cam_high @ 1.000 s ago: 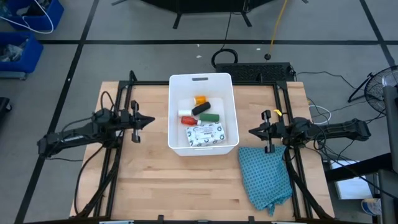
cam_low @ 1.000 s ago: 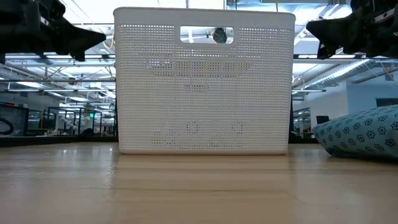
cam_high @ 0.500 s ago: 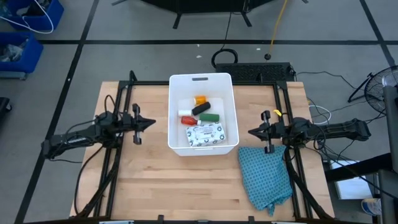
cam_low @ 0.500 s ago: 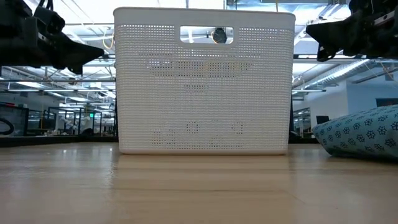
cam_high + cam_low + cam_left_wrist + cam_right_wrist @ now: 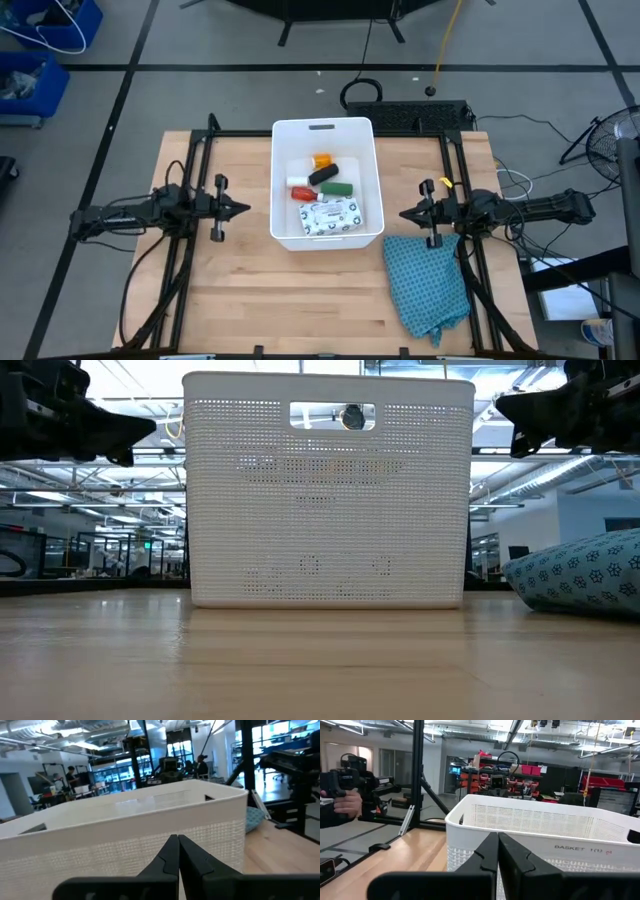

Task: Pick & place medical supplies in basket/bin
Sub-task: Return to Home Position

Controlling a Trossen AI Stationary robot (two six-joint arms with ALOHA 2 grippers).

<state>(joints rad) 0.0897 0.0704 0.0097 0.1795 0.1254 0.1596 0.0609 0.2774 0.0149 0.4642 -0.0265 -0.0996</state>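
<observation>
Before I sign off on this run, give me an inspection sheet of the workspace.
Surface: wooden table, no spills seen.
Job's things: white bin mid-table holds orange vial, black oblong, green oblong, red tube, small white cylinder, white packet; none seen outside.
Clutter: teal cloth at the right front corner.
Grippers: left gripper left of the bin, right gripper right of it, both shut, empty.
Cables: black coil on the floor behind the table; loose leads off the right edge.
Surroundings: blue crates, fan; a person's hand in the right wrist view.
</observation>
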